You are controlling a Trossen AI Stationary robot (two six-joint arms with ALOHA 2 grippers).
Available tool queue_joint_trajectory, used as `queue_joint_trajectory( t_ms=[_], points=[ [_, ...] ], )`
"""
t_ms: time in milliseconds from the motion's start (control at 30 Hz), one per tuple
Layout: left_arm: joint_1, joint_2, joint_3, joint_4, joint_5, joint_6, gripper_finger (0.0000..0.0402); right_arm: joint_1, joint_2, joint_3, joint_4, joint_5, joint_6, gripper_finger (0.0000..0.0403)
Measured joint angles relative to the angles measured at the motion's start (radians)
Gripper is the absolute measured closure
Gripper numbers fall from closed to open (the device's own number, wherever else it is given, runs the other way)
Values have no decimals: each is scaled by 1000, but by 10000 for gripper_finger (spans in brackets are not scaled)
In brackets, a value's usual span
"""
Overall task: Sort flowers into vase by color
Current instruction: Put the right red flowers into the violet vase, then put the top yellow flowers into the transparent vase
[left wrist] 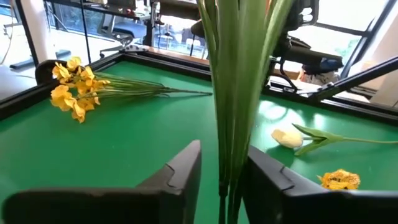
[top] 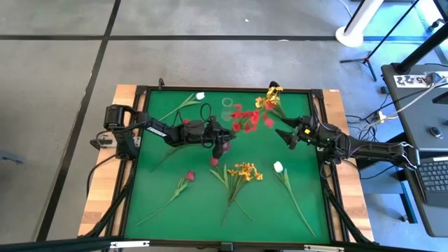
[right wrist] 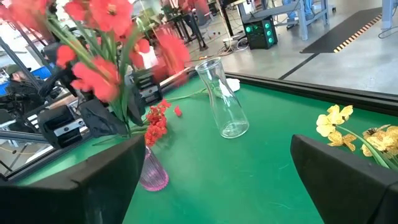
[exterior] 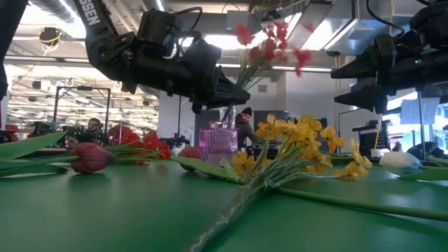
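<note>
My left gripper (top: 225, 142) hangs over the table's middle, opening around a bunch of red blossom flowers (top: 248, 119) whose blooms (exterior: 269, 38) stand high above the table. A pink glass vase (exterior: 218, 143) stands just below it, and a clear vase (right wrist: 222, 99) stands farther back. My right gripper (top: 289, 136) hovers open to the right of the red blooms, touching nothing. Lying flat on the green mat are a yellow bunch (top: 245, 170), a white bud (top: 278, 166), a dark red bud (top: 190, 176), another white bud (top: 200, 96) and a far yellow bunch (top: 269, 98). My left gripper has the red bunch's green stems (left wrist: 229, 137) loosely between its two fingers (left wrist: 186, 171), which lie across the stems. The bunch is lifted clear of the mat. It tilts upward, with the blooms (top: 248, 119) toward the far right, near my right gripper.
A dark raised frame (top: 231, 89) borders the green mat. A small red sprig (right wrist: 157, 121) lies on the mat near the pink vase. One more stem (top: 164, 155) runs under my left arm. Bare mat shows at the near left (top: 150, 203). People stand in the room behind.
</note>
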Motion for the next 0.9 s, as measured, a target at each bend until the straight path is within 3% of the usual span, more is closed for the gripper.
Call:
queue_joint_trajectory(
  t_ms=[200,567,800,900],
  points=[
    [0,-22,0,-58,0,9,257,0,0,0,-1,0,0,4],
    [-2,-242,0,-373,-29,26,202,0,0,0,0,-13,0,4],
    [-5,-484,0,-686,-108,96,199,1,-1,6,108,-194,-31,4],
    [-5,-598,1,-791,-124,73,200,1,1,43,61,-181,-43,4]
  ],
)
